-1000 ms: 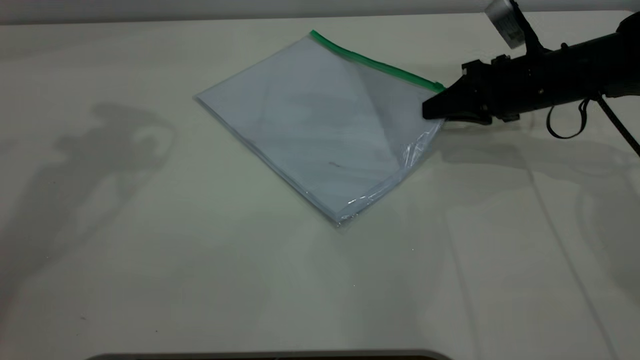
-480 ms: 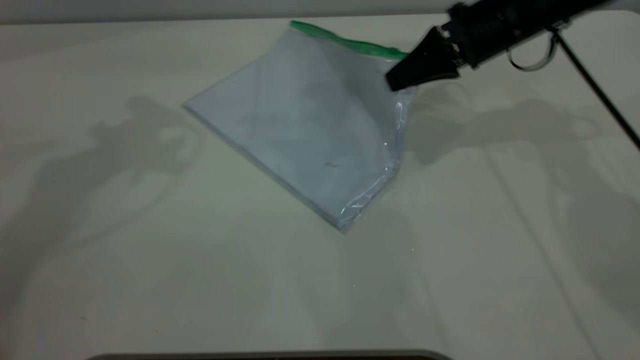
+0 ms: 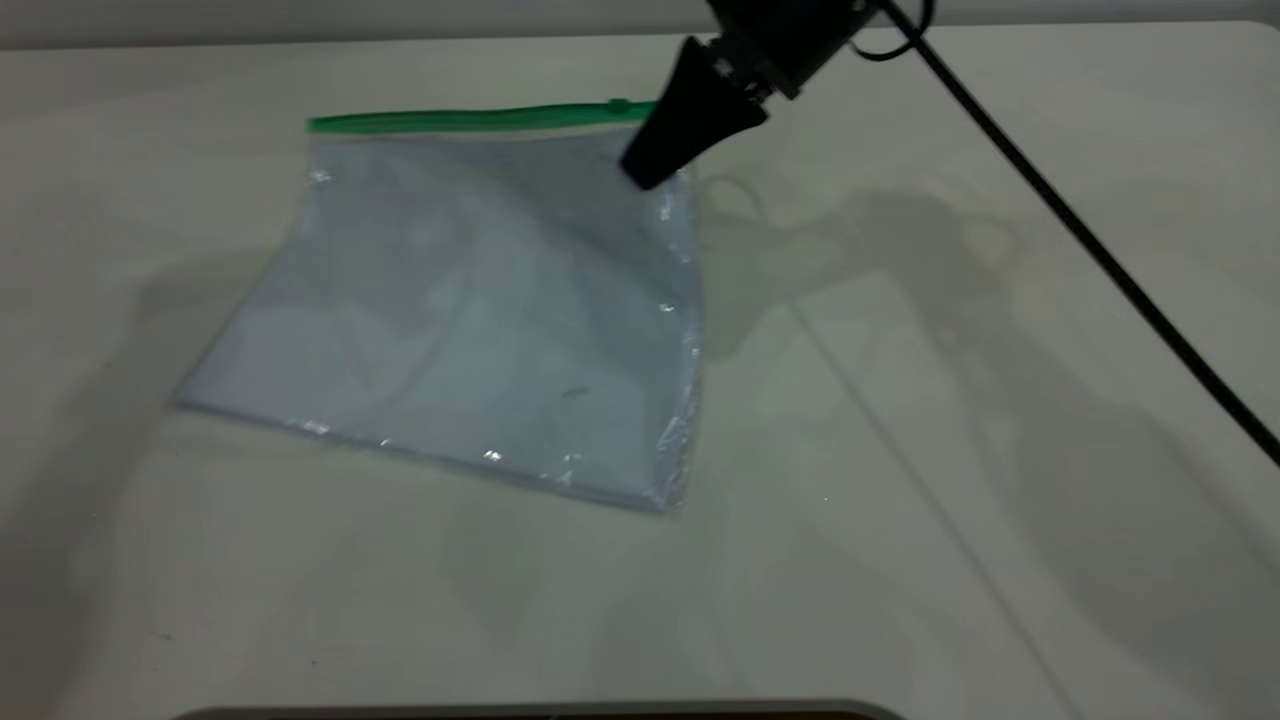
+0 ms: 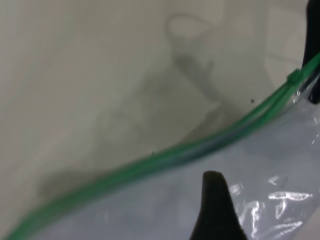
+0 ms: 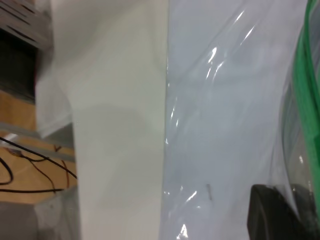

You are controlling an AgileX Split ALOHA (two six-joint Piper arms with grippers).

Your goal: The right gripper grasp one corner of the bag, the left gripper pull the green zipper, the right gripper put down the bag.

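Note:
The bag [image 3: 470, 310] is a clear pouch with white sheets inside. Its near edge rests on the table and its far right corner [image 3: 672, 182] is raised. My right gripper [image 3: 648, 172] is shut on that corner; in the right wrist view its black jaws [image 5: 282, 212] pinch the film beside the green strip [image 5: 306, 80]. The green zipper [image 3: 470, 119] runs along the far edge, with its slider tab [image 3: 620, 105] close to the right gripper. In the left wrist view my left gripper [image 4: 214, 200] shows as one black tip just below the zipper [image 4: 165, 159], left of the slider [image 4: 294, 77].
The white table [image 3: 900, 500] carries only the bag. The right arm's black cable [image 3: 1100, 270] slants across the right side. A dark rounded edge [image 3: 540, 712] borders the table's front. The right wrist view shows the table's edge and floor cables [image 5: 30, 165] beyond it.
My right gripper has risen and swung left with the corner in its jaws. The bag turned with it, so the zipper now lies level along the far side, lifted.

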